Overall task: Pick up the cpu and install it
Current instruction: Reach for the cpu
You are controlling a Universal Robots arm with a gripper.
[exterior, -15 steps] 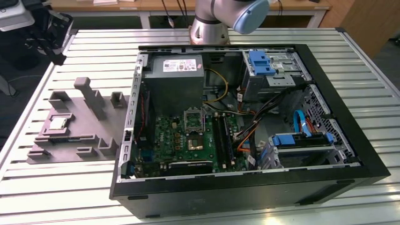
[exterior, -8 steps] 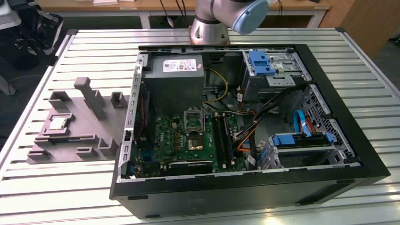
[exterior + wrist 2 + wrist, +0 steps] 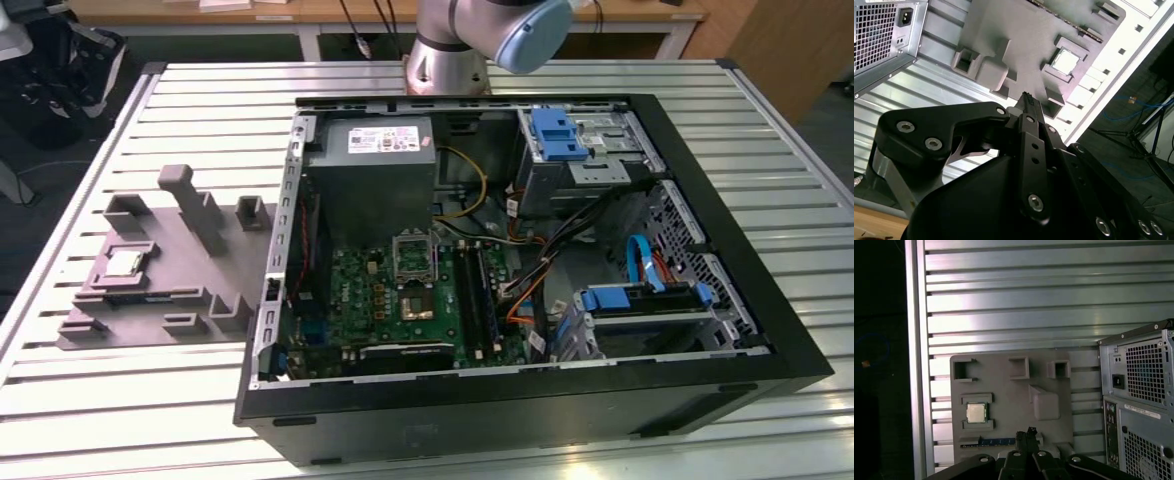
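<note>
Gripper (image 3: 1027,97) closed narrow, empty, above grey tray (image 3: 1004,385). Cpu (image 3: 975,412) lies flat in tray recess, well apart from the tips.

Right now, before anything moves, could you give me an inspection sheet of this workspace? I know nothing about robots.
Surface: slatted metal table, bearing an open black computer case and a grey tray.
Job's things: the cpu lies flat in a tray recess, not yet picked up; the socket frame sits on the board inside the case.
Clutter: a memory stick in a slot of the tray.
End effector: apart from the cpu, aimed towards the tray in both wrist views.
Cables: coloured wires run inside the case; a blue cable lies on the floor.
Surroundings: wooden benches beyond the table; a stand's legs on the floor.
</note>
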